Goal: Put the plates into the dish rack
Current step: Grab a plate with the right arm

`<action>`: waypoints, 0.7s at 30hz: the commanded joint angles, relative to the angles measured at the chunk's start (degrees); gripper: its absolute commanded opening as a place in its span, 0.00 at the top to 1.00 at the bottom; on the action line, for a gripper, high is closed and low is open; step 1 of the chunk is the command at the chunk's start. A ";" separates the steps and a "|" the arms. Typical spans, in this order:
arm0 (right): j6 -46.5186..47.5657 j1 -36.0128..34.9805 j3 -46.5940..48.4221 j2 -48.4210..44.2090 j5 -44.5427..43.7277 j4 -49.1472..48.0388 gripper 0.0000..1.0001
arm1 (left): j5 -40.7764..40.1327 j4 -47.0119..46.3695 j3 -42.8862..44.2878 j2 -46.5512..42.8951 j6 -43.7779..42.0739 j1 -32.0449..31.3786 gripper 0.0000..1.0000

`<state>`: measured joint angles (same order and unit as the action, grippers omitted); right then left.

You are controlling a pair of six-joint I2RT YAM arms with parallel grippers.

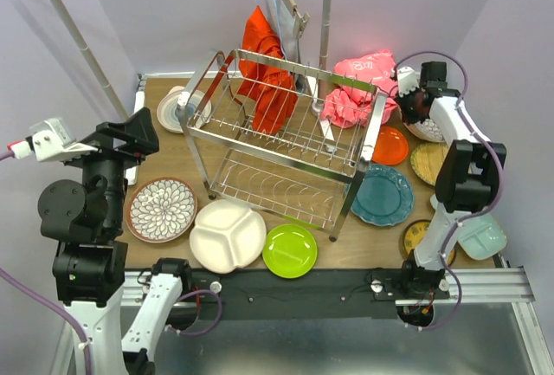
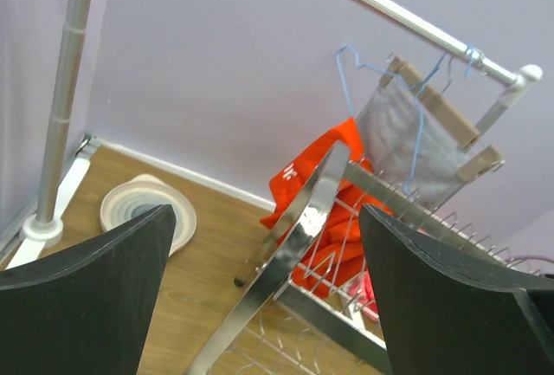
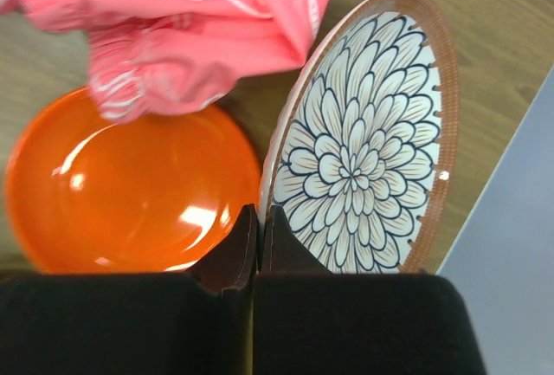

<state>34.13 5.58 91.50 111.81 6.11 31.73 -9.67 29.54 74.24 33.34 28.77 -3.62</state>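
Orange plate (image 3: 130, 189) — one; floral plates (image 1: 162, 209) — two

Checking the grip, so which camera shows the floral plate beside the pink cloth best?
Right wrist: the floral plate fills much of the frame, its rim pinched by the right gripper. Top external shows only a sliver of it beside that gripper; left wrist shows none of it.

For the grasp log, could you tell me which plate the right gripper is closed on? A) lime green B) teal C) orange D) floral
D: the right gripper pinches the rim of the floral plate, while the orange plate lies beside it.
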 commanded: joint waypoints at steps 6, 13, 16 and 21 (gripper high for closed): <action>-8.90 1.45 -1.59 -16.26 4.43 -0.08 0.99 | 9.40 -6.06 8.90 6.64 3.74 -0.25 0.05; -13.64 1.45 -1.33 -24.96 8.03 0.00 0.99 | 20.55 -9.58 15.23 13.58 5.67 -0.25 0.06; -14.62 1.53 0.07 -28.22 9.62 0.00 0.99 | 25.03 -12.39 16.81 15.86 7.69 -0.25 0.06; -14.27 1.45 4.55 -32.44 12.61 -0.08 0.99 | 33.57 -17.84 19.27 19.74 12.52 -0.25 0.06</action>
<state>19.62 6.87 89.69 84.75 14.48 36.82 13.39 17.65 91.07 50.59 36.71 -3.62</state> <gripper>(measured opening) 0.026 0.940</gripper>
